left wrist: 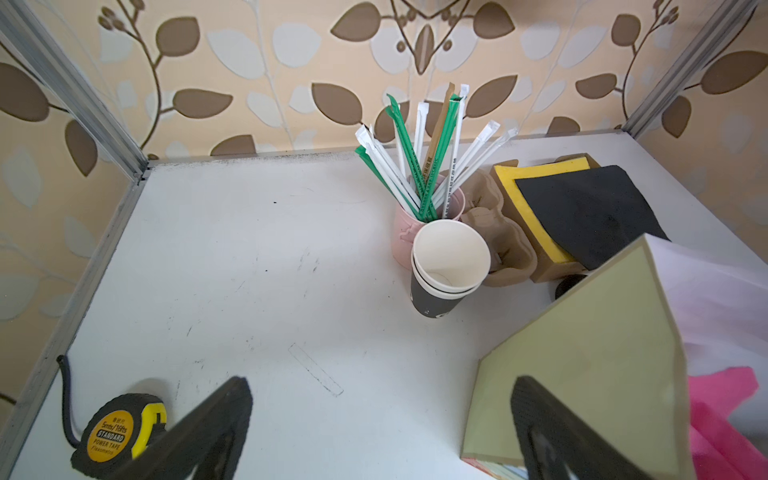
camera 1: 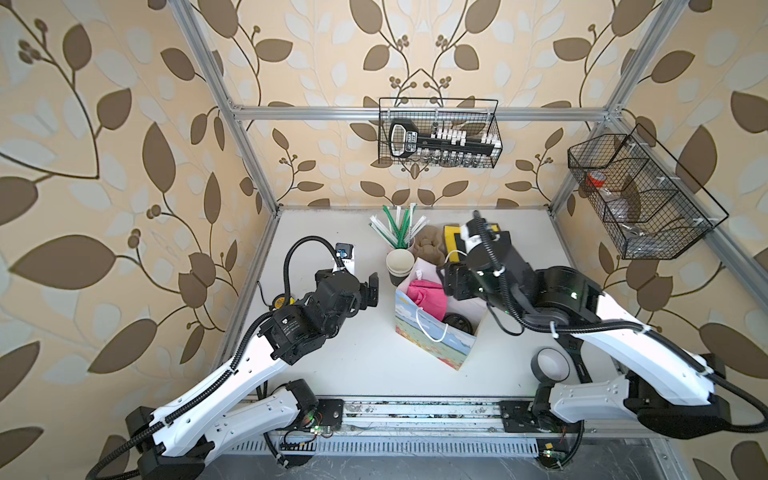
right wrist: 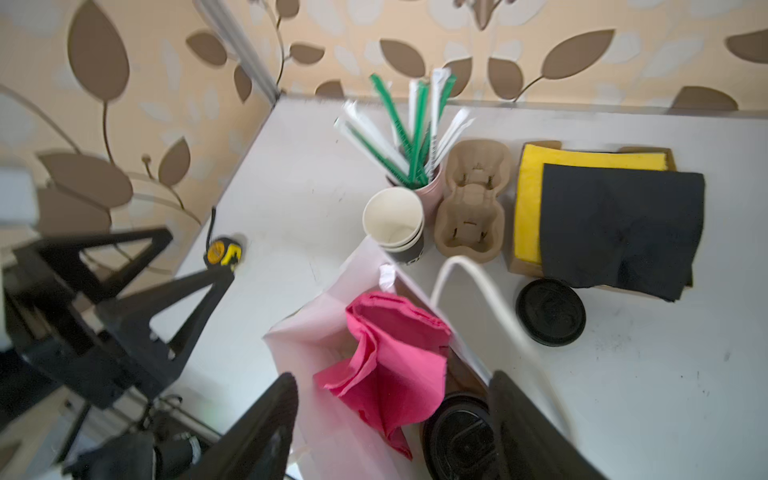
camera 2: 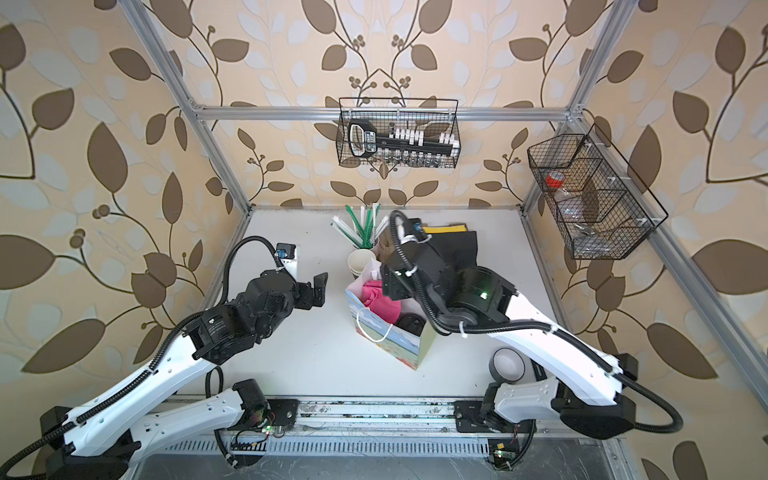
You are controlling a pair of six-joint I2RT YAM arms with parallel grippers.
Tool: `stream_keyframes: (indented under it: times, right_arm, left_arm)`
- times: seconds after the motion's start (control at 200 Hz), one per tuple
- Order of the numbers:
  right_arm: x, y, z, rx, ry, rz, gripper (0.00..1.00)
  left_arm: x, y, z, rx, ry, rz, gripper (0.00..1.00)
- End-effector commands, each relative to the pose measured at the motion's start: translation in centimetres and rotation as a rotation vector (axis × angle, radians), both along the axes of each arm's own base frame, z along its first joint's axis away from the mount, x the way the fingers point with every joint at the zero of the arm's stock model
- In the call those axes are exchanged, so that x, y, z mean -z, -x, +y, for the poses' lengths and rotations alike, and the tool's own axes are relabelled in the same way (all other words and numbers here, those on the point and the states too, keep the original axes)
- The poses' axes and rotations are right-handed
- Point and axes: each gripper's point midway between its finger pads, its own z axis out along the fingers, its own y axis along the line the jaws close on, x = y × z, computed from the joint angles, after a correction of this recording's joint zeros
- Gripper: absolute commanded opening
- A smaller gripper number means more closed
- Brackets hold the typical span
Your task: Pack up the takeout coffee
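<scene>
The takeout coffee (right wrist: 457,436) stands inside the open paper gift bag (camera 1: 432,340). Only its black lid shows, in the wrist view and in both top views (camera 1: 457,322) (camera 2: 409,322). A pink napkin (right wrist: 395,353) sticks up in the bag beside it. My right gripper (right wrist: 392,386) hangs over the bag's mouth (camera 1: 446,282), open, with nothing between its fingers. Both fingers are well above the lid. My left gripper (camera 1: 372,291) is open and empty, left of the bag (left wrist: 582,353).
Behind the bag stand stacked lidless cups (camera 1: 400,266), a pink cup of straws (camera 1: 399,232), a pulp cup carrier (right wrist: 471,199) and a box of yellow and black napkins (right wrist: 602,216). A loose black lid (right wrist: 550,311), a tape measure (left wrist: 120,432) and a tape roll (camera 1: 550,363) lie on the table.
</scene>
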Motion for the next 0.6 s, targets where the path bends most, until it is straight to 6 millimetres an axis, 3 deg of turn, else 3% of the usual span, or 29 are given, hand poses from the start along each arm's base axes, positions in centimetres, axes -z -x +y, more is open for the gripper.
stream_keyframes:
  times: [0.0, 0.165, 0.265, 0.4, 0.595]
  right_arm:
    - [-1.5, -0.5, -5.5, 0.111, -0.003, -0.115, 1.00]
    - [-0.2, -1.6, -12.5, 0.271, 0.010, -0.209, 1.00]
    - [2.2, -2.0, -16.6, 0.415, 0.006, -0.226, 1.00]
    - [5.1, -3.4, -19.5, 0.466, -0.038, -0.293, 1.00]
    - [10.9, -5.7, -24.2, 0.605, 0.055, -0.236, 1.00]
  left_arm:
    - [-1.4, -0.5, 2.2, -0.117, -0.003, -0.067, 0.99]
    - [-1.1, -0.9, 3.6, -0.198, -0.042, -0.084, 0.99]
    - [0.4, -1.3, 5.2, -0.264, -0.034, -0.045, 0.99]
    - [3.0, -2.2, 7.0, -0.334, 0.041, 0.011, 0.99]
    - [5.4, -3.6, 9.3, -0.426, -0.085, -0.014, 0.99]
